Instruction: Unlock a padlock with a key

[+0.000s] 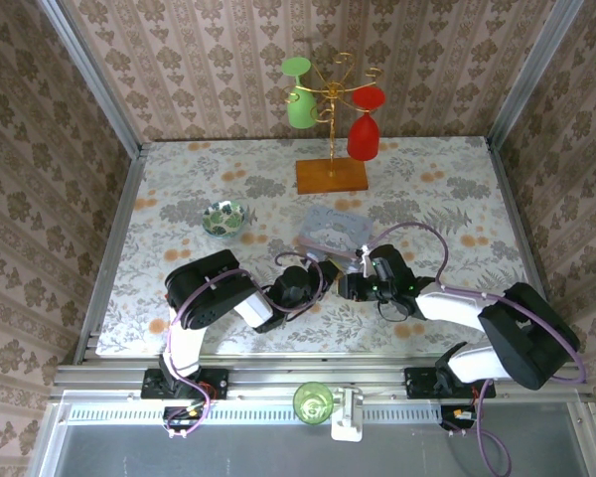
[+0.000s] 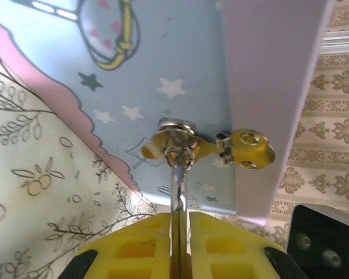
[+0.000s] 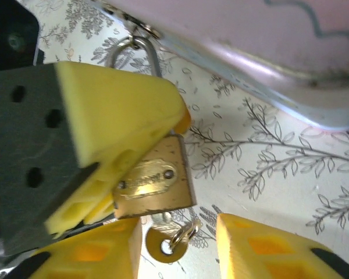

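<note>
Front and centre on the flowered table (image 1: pixel 179 189), tight against the near edge of the pale blue tin box (image 1: pixel 333 227). Gripping the little brass padlock (image 3: pixel 157 177) with the left gripper (image 2: pixel 180 224) — jaws closed on it, the thin silvery shackle (image 2: pixel 177 186) rising from between the yellow fingers (image 2: pixel 134 244) up to the tin's brass hasp (image 2: pixel 244 148). Looped through the staple there, by the look of the left wrist view. From the right wrist: lock body tilted just above the cloth, one yellow finger of the left gripper pressed over its upper corner. Key (image 3: pixel 161 245) at the bottom of the lock, head poking out just under the body, small ring hooked on. Waiting wide open around that key with the right gripper (image 3: pixel 180 235) — jaws apart, clamped on nothing. Further back: a patterned bowl (image 1: pixel 224 217), well apart from the tin, and a gold stand (image 1: pixel 331 176) hung with a green glass (image 1: pixel 300 99) and a red glass (image 1: pixel 366 129).
</note>
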